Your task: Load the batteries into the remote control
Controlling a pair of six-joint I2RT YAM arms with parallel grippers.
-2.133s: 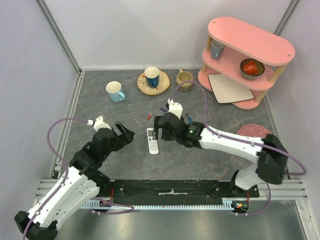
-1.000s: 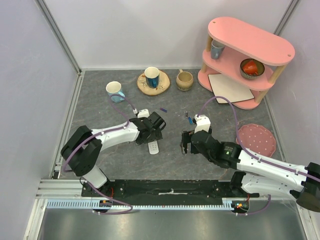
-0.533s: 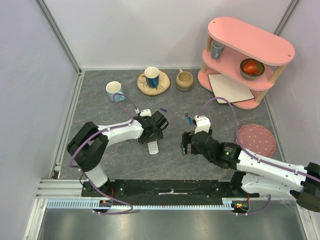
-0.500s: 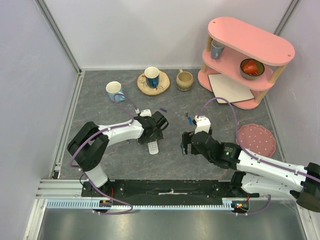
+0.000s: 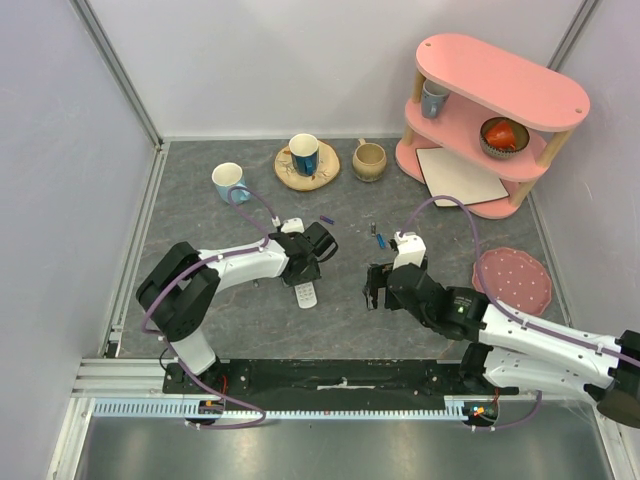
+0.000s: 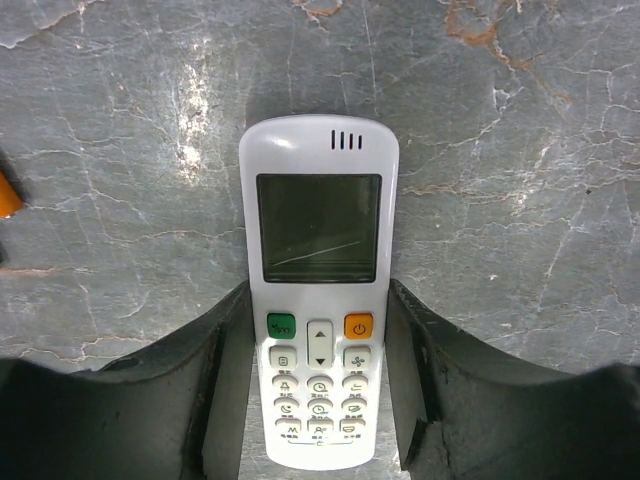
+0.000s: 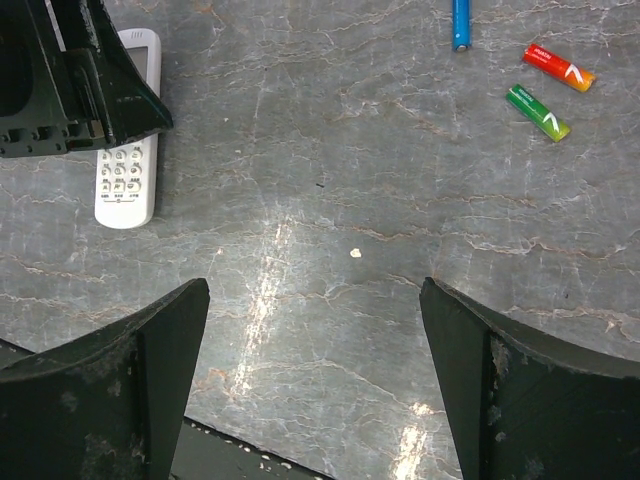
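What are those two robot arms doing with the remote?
They're getting ready to put batteries in the remote. The left pincer has closed on the remote's sides, and it lies flat on the table with its buttons facing up. The right pincer hovers open and empty. A blue battery, a red battery and a green battery lie loose on the table, not yet picked up.

One remote control (image 5: 305, 294). Of batteries (image 7: 558, 67), three show in the right wrist view: blue, red-orange and green. The overhead view adds a purple battery (image 5: 326, 219). Four mugs (image 5: 231, 183), two plates (image 5: 512, 272), one pink shelf (image 5: 500, 85), one bowl (image 5: 492, 151), one white tile (image 5: 460, 177).
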